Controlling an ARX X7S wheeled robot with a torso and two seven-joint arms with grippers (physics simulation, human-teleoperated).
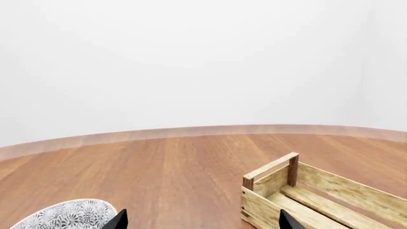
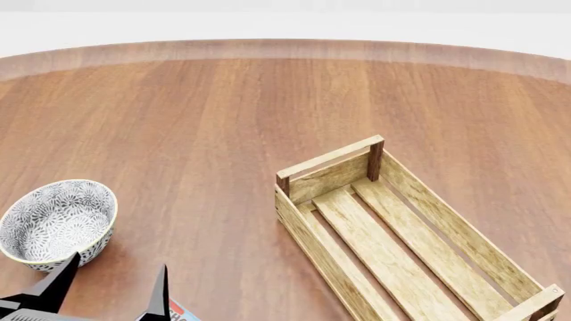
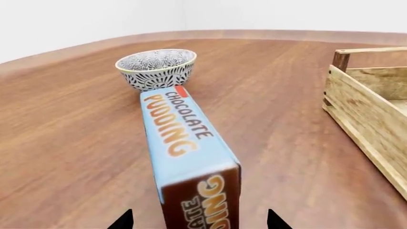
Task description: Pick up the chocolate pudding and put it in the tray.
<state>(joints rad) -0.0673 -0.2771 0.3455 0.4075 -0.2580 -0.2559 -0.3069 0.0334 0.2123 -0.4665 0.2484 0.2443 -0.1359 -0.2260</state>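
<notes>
Light-blue, brown-sided carton (image 3: 188, 162) printed "CHOCOLATE PUDDING" on wooden worktop (image 2: 205, 120), near patterned bowl (image 3: 156, 67); slatted light-wood crate (image 3: 369, 109) well apart. Both grippers' jaws apart.

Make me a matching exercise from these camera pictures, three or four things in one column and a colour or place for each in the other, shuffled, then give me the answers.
Things:
1. chocolate pudding
2. tray
3. bowl
4. table

Descriptions:
A. grey-white patterned, yellowish rim, empty
B. light-blue top, orange and white lettering, dark brown end
C. reddish-brown wood surface under everything
D. light-wood slats, low sides, darker corner posts, empty

Pairs: 1-B, 2-D, 3-A, 4-C
</notes>
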